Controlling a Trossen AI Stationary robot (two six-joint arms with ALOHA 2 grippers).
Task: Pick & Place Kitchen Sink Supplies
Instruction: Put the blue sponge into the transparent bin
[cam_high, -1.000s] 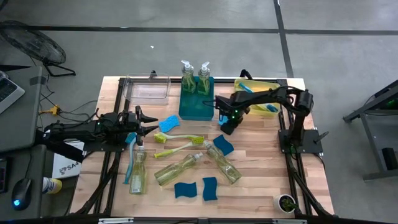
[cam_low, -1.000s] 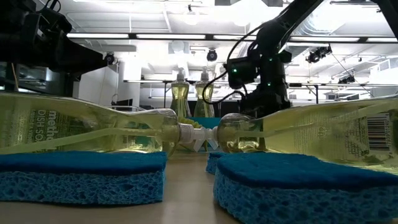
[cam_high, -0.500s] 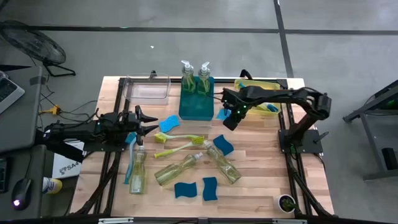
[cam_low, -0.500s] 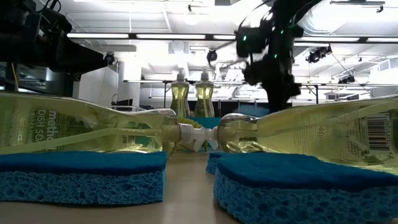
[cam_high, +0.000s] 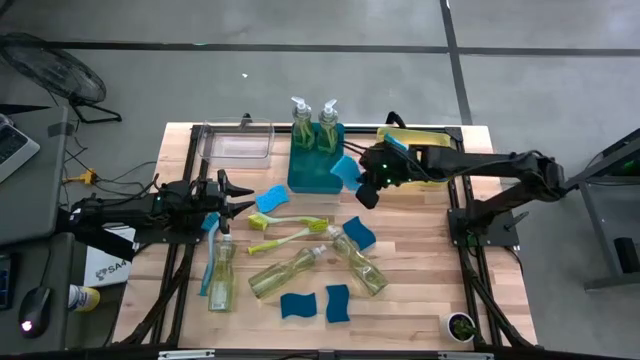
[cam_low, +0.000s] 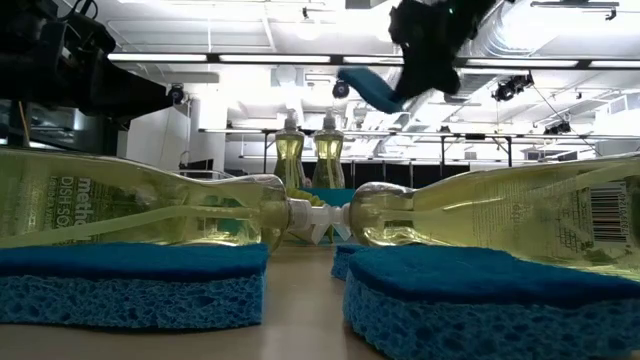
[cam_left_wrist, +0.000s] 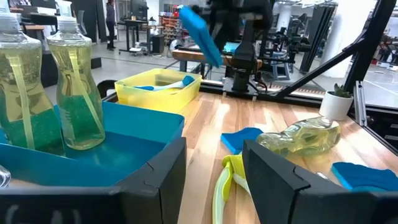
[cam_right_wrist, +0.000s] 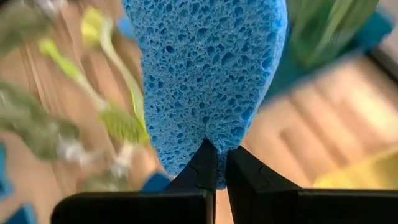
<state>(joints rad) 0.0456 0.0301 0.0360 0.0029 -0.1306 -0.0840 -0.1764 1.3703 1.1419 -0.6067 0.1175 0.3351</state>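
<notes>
Lifted, sponge (cam_right_wrist: 205, 81) hangs lengthwise beyond right end effector (cam_right_wrist: 221, 163).

From my remote seat: two soap bottles (cam_high: 313, 118) stand in the middle bin (cam_high: 315, 172) at the table's (cam_high: 420, 280) back edge, my right end effector (cam_high: 362, 178) pinching a sponge (cam_high: 345, 168) beside it; brushes (cam_high: 290, 224), bottles and sponges lie nearer the front.
</notes>
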